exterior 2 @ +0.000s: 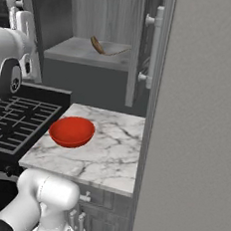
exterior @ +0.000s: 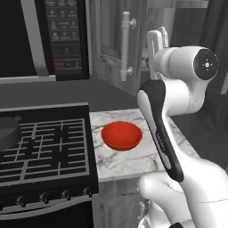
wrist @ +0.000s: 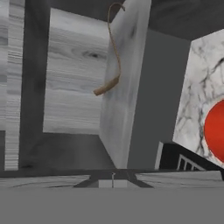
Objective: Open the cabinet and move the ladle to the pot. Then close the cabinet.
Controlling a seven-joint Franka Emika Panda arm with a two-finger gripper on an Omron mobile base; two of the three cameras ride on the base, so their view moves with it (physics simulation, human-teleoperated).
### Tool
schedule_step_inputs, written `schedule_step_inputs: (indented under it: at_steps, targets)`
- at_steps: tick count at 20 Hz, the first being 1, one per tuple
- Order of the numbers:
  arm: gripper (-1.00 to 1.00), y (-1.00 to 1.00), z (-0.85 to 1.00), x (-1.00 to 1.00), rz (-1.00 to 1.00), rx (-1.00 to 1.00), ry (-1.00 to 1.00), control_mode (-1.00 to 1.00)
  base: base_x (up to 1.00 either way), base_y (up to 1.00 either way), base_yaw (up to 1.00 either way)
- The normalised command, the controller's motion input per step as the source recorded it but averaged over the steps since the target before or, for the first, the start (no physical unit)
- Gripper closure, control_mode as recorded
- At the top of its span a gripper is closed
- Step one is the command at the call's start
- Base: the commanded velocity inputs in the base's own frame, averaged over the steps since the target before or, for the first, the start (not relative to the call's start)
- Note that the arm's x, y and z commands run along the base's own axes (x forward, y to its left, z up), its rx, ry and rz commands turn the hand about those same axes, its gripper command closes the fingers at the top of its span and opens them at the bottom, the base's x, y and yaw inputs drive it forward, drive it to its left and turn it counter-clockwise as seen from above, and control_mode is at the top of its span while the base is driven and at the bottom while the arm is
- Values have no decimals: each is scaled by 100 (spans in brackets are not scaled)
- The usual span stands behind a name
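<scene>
The cabinet stands open, and its right door is seen edge-on with a silvery bar handle. The ladle, brown with a tan end, lies on the cabinet's lower shelf. In the hand view the ladle appears as a thin curved strip on the grey wood shelf, well ahead of my gripper. The gripper is shut with nothing in it. My hand is raised in front of the cabinet, beside the other door's handle. The dark pot sits on the stove at the far left edge.
A red bowl rests on the marble counter right of the black gas stove. A black microwave hangs above the stove. A tall grey panel bounds the counter on the right.
</scene>
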Motion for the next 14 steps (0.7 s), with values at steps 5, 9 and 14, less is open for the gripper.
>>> schedule_step_inputs:
  at_steps: [5, 9, 14]
  targets:
    - [100, 0, 0, 19, 12, 8, 0, -100, 0, 0, 0]
    - [100, -3, 0, 12, 19, 8, 0, -100, 0, 0, 0]
    - [100, -14, 0, 9, 19, 3, -2, -100, 0, 0, 0]
